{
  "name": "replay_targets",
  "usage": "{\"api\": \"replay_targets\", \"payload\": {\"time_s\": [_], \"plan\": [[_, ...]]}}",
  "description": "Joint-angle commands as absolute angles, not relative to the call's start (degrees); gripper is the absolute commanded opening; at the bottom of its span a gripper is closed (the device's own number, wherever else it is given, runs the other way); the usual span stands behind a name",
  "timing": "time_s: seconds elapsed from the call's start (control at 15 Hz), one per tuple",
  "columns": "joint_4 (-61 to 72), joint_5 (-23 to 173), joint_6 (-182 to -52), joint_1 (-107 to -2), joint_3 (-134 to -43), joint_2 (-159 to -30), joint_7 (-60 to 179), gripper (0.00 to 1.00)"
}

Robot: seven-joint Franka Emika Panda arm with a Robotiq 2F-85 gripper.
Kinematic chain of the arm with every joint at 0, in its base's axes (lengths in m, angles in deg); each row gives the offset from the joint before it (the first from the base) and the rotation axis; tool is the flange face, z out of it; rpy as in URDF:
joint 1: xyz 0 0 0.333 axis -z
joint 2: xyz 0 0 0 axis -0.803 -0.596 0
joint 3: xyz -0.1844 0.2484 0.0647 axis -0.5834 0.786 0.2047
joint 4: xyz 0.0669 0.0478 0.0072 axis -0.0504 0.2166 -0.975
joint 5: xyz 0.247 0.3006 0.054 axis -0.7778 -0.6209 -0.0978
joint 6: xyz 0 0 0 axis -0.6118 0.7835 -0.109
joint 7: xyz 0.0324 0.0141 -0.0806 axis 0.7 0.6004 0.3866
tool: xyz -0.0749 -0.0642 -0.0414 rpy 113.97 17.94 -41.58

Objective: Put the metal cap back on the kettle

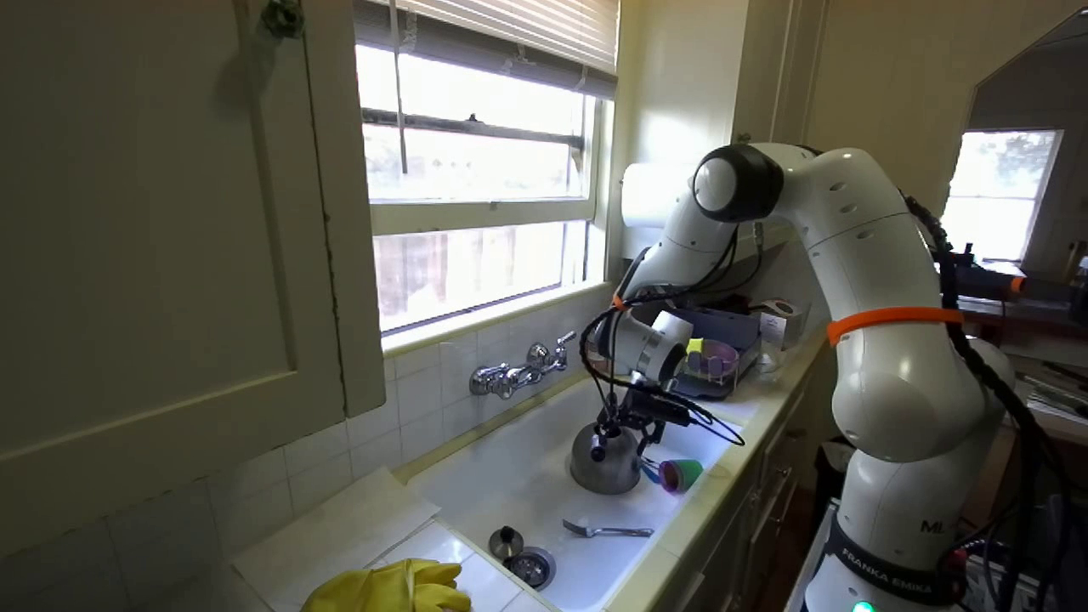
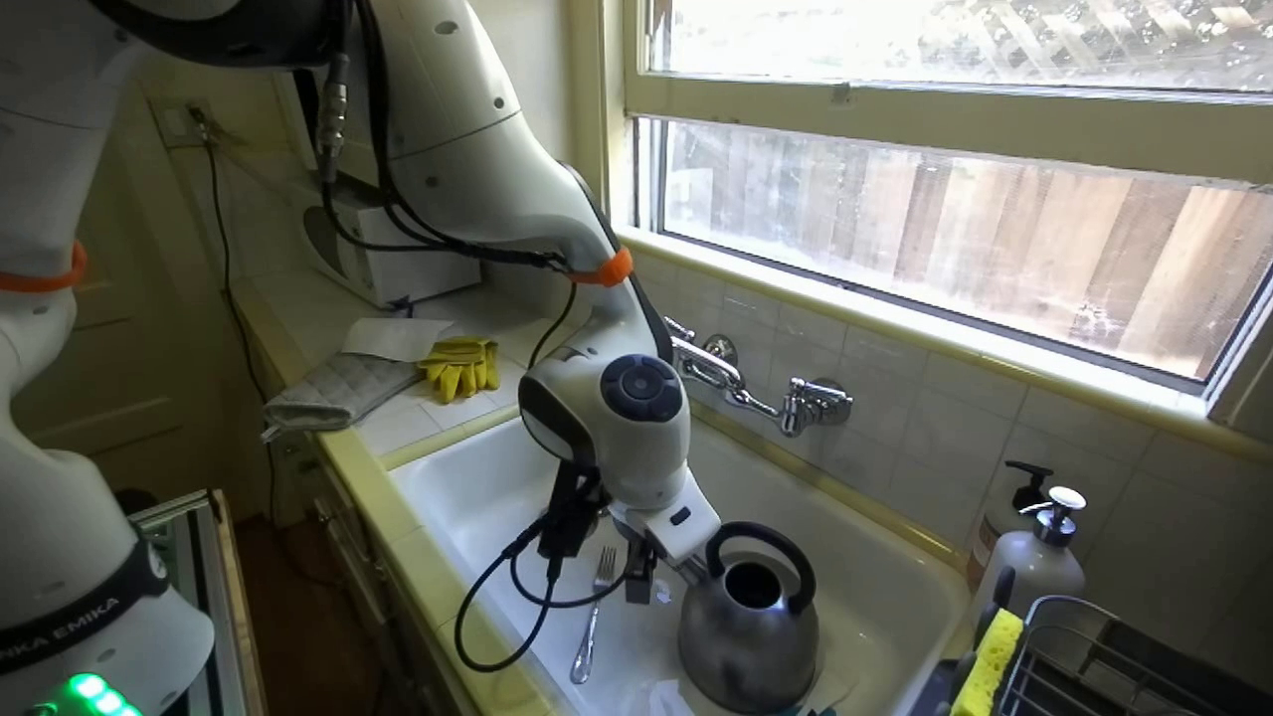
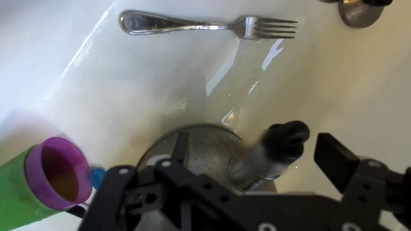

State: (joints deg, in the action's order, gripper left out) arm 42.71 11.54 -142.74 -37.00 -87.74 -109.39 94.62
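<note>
Yellow gloves (image 1: 391, 586) leftmost, on the counter (image 1: 438, 542), probably dumped there to keep them out of the work zone. Then the metal cap (image 1: 506, 541) (my read: the round metal piece), loose in the sink (image 1: 501, 476), just beside the drain (image 1: 530, 569), maybe touching it. Looks set aside; a nudge could slide it onto the drain. Next, fork (image 1: 610, 532) flat on the sink floor, tines toward the cap; a low sweep might clip it, so travel high.

Kettle (image 1: 608, 476) upright on the sink floor, presumably stood there for a stable base. Top opening (image 2: 753, 585) uncovered, so cap's not on. Handle (image 2: 766, 532) arches right over that hole: I'd bring the cap in sideways under the arch, not straight down.

Gripper (image 3: 253, 138) is at the kettle, fingers (image 3: 335, 160) spread, nothing clamped. Wrist view has what looks like the spout (image 3: 257, 166) between them, gaps both sides as seen; contact elsewhere I can't tell. Maybe lined up to steady or shift the kettle. Wrong spot for picking up the cap, so a trip over to the drain side looks like the next need.

Cup (image 1: 680, 476) on its side, near the kettle; could roll if bumped. Arm (image 1: 892, 382) far right, base off the counter, reaching over the sink edge so the gripper can point down.
</note>
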Motion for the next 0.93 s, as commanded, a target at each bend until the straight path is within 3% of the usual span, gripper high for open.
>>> {"api": "replay_targets", "payload": {"time_s": [0.0,0.87], "plan": [[49.3,11.5,-146.8,-37.9,-87.2,-104.2,99.6,1.00],[63.0,23.4,-154.1,-42.7,-89.1,-93.2,110.1,1.00]]}}
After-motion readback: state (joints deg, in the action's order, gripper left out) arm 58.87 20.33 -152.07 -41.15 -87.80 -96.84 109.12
